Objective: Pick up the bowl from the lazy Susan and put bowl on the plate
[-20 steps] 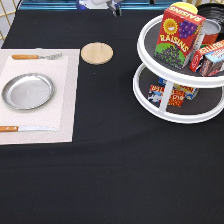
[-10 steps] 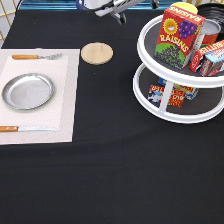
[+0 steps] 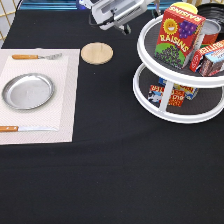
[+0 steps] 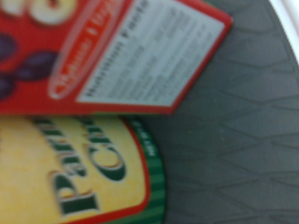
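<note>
At the exterior view's top, the silver and white gripper (image 3: 119,13), up in the air between the round wood coaster (image 3: 97,53) and the lazy Susan (image 3: 176,118), near the top shelf's rim. Nothing to be seen in its hold. The claw is wide open. On the exterior view's right, the lazy Susan with two grey shelves and white posts. On its top shelf, a red raisins box (image 3: 177,35) standing up, a yellow can (image 3: 185,6) behind it, and small red boxes (image 3: 211,56) lying beside it. On the bottom shelf, another small box (image 3: 168,93). Hard to find the bowl: just a dark curved edge in the far top right corner, behind the things on the top shelf, too hidden to be sure. On the exterior view's left, the shiny plate (image 3: 27,91) bare on a pale place mat (image 3: 65,105), well apart from the lazy Susan. A fork (image 3: 36,56) above the plate and a knife (image 3: 25,129) below it, both on the mat. Black cloth (image 3: 125,175) all over the table. Close up in the wrist view, the red box (image 4: 93,50) and the yellow and green can (image 4: 63,175) side by side on the bumpy grey mat (image 4: 236,140).
</note>
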Robot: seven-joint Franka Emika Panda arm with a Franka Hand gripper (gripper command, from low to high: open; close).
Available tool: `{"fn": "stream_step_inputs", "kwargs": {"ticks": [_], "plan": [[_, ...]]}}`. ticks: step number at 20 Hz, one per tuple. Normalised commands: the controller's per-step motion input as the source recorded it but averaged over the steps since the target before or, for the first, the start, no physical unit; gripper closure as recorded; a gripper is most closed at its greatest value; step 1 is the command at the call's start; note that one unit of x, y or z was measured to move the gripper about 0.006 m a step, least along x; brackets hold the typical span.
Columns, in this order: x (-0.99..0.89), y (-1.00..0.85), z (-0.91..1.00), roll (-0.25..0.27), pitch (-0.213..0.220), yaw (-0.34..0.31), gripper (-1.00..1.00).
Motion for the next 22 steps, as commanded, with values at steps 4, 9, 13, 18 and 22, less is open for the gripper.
{"fn": "stream_step_inputs", "kwargs": {"ticks": [4, 9, 13, 18, 22], "plan": [[0.00, 0.14, -0.41, 0.008, -0.003, 0.000, -1.00], [0.09, 0.11, -0.16, 0.000, -0.007, 0.001, -1.00], [0.55, 0.00, 0.00, 0.000, 0.047, 0.005, -1.00], [0.63, -0.08, -0.12, 0.002, 0.027, 0.027, -1.00], [0.67, -0.14, -0.10, 0.008, 0.017, 0.022, -1.00]]}}
